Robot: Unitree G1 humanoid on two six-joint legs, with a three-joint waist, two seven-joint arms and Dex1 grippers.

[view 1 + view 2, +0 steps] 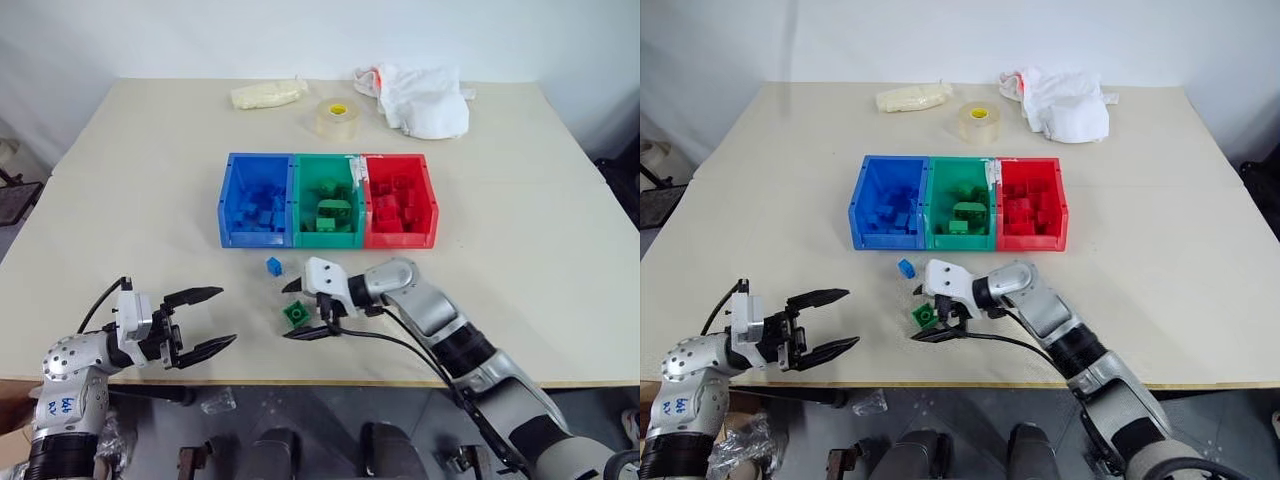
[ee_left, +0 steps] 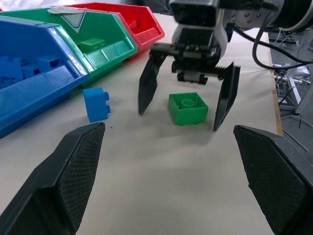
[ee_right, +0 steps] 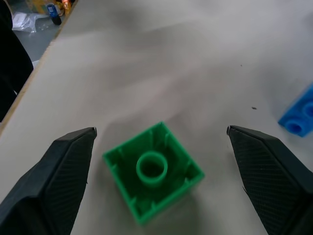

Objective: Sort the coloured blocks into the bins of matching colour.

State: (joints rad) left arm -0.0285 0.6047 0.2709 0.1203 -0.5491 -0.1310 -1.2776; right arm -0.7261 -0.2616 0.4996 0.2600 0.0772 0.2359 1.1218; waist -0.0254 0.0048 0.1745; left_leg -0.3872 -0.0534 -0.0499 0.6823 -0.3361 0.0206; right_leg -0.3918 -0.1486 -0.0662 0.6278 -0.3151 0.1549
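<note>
Two loose blocks lie on the counter (image 1: 560,300) in front of the row of bins: a green block (image 1: 294,313) and, a little nearer the bins and toward the robot's left, a blue block (image 1: 273,266). The right gripper (image 1: 300,309) straddles the green block, one finger on each side with a gap to each, so its jaws stand apart and grip nothing. The right wrist view puts the block squarely between the two fingers, hollow underside up with its round centre tube showing, and turned slightly askew to the line between the fingers. It is square, so it has no long axis to align with; what matters, as I judge it, is that the fingers meet two opposite flat sides rather than corners. The left gripper (image 1: 196,322) hangs wide open and empty over the near edge, well apart from both blocks, so the right arm is plainly the nearer one. The green bin (image 1: 326,240) sits in the middle of the row, just beyond the block, between the blue bin (image 1: 257,239) and the red bin (image 1: 400,241), all three already holding blocks of their own colour. The likely step in hand is closing on the green block, then carrying it forward into the green bin.
</note>
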